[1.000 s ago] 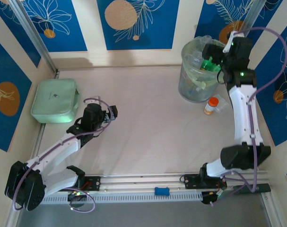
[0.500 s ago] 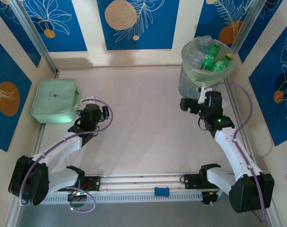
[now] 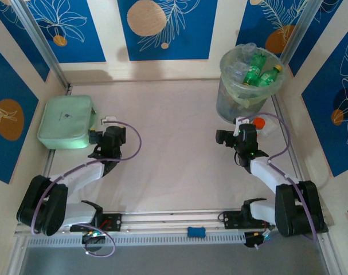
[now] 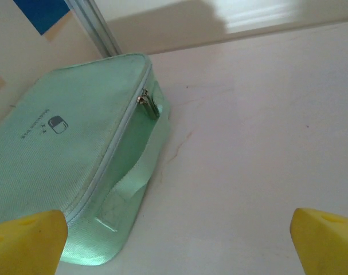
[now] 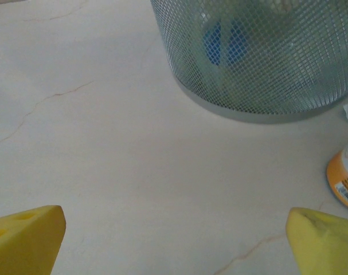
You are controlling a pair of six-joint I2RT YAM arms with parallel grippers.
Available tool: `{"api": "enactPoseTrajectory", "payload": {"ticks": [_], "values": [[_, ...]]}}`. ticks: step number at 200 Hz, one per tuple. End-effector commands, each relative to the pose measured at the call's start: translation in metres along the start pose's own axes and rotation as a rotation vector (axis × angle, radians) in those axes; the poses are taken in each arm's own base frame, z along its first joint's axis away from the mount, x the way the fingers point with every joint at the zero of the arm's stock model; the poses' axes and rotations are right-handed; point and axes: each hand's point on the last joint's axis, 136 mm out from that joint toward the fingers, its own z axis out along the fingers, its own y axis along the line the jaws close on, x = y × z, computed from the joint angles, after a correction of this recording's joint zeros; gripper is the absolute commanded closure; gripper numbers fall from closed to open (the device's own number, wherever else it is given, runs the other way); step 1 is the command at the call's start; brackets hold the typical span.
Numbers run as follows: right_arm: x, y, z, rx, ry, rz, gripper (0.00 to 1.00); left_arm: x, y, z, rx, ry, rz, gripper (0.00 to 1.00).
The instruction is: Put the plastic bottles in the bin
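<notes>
The bin (image 3: 240, 106) stands at the back right of the table, lined with a pale bag. Green bottles with yellow caps (image 3: 258, 71) and clear bottles (image 3: 237, 67) lie piled inside it. In the right wrist view its mesh wall (image 5: 259, 63) rises close ahead, with a blue label (image 5: 225, 41) showing through. My right gripper (image 3: 235, 135) (image 5: 174, 240) hovers low over the table just in front of the bin, open and empty. On the left, my left gripper (image 3: 102, 137) (image 4: 174, 246) rests open and empty, facing the mint-green box.
A flat mint-green zip box (image 3: 66, 121) (image 4: 65, 166) lies at the left edge, right beside the left gripper. A white bottle with an orange cap (image 3: 257, 124) (image 5: 344, 176) stands by the bin's base, to the right of the right gripper.
The right arm came down from over the bin and folded back over the table in front of it. The left gripper turned and moved slightly left.
</notes>
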Motion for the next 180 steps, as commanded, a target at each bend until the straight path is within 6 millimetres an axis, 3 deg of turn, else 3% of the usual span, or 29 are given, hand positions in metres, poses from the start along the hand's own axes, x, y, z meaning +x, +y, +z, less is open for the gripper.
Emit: {"api": "enactPoseTrajectory", "payload": {"ticks": [1,42,75,111,138,173,180], "values": [[-0.022,0.001,0.008,0.008,-0.113,-0.065,0.01,0.001,0.01,0.007,-0.073,-0.032,0.062,0.01],[-0.02,-0.005,0.028,0.015,-0.131,-0.066,0.01,0.012,0.003,0.016,-0.033,-0.091,0.048,0.01],[-0.022,-0.009,0.021,0.007,-0.169,-0.062,0.01,0.008,-0.001,0.018,0.015,-0.218,0.011,0.01],[-0.023,-0.025,0.023,0.038,-0.237,-0.033,0.01,0.019,-0.007,0.029,0.095,-0.192,-0.009,0.01],[-0.018,-0.025,0.039,0.027,-0.2,-0.033,0.01,0.023,-0.008,0.032,0.17,-0.189,-0.051,0.01],[-0.011,-0.03,0.041,0.005,-0.195,-0.002,0.01,0.038,-0.013,0.044,0.249,-0.143,-0.086,0.01],[-0.012,-0.031,0.041,0.005,-0.196,-0.001,0.01,0.033,-0.012,0.045,0.237,-0.184,-0.082,0.01]]}}
